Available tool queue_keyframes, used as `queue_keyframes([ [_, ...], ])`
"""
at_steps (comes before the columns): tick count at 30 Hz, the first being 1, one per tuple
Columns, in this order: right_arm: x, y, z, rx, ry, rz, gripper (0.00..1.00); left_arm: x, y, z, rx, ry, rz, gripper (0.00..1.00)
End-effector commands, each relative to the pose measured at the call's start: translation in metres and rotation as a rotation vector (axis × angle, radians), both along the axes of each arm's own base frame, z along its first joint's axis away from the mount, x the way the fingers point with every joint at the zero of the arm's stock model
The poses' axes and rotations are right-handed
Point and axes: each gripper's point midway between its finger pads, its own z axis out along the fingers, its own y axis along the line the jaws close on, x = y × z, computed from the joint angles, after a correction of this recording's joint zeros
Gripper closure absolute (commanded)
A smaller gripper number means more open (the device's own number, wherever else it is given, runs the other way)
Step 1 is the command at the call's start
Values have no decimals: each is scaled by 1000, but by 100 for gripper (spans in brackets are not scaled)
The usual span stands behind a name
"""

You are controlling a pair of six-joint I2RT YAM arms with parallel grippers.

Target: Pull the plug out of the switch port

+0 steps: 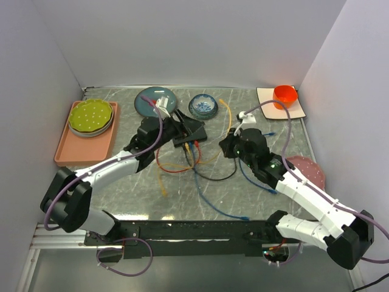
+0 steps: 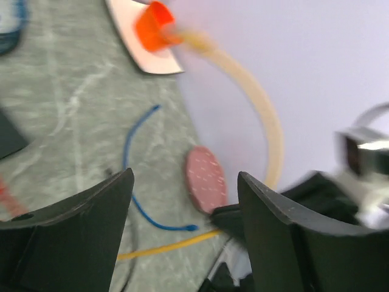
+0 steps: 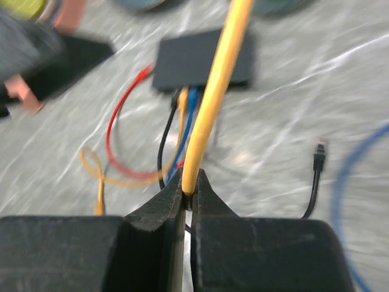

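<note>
The switch (image 1: pixel 193 129) is a flat black box at mid table, also seen in the right wrist view (image 3: pixel 203 58). Red, orange, blue and black cables sit with their plugs (image 3: pixel 185 94) in its near edge. My right gripper (image 3: pixel 189 191) is shut on a yellow cable (image 3: pixel 213 103), which crosses over the switch and leaves the view's top. From above, that gripper (image 1: pixel 227 146) is just right of the switch. My left gripper (image 2: pixel 185 201) stands open with nothing between its fingers, hovering over the switch.
A pink tray (image 1: pixel 64 149) with a green plate stands far left. A teal plate (image 1: pixel 149 100) and a blue bowl (image 1: pixel 203 106) lie behind the switch. An orange cup (image 1: pixel 284 94) is back right, a red plate (image 1: pixel 307 167) right. Loose cables (image 1: pixel 219 207) trail forward.
</note>
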Motion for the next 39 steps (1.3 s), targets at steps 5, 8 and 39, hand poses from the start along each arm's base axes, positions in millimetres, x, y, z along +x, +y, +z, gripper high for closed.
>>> queue_keyframes([
  [5, 15, -78, -4, -428, -4, -257, 100, 4, 20, -75, 140, 139, 95, 27],
  [8, 16, -62, -26, -445, 93, -190, 100, 2, 13, -82, 141, 154, 54, 28],
  [39, 21, -78, -66, -687, 187, -306, 100, -94, -36, -223, 308, 423, -292, 53],
])
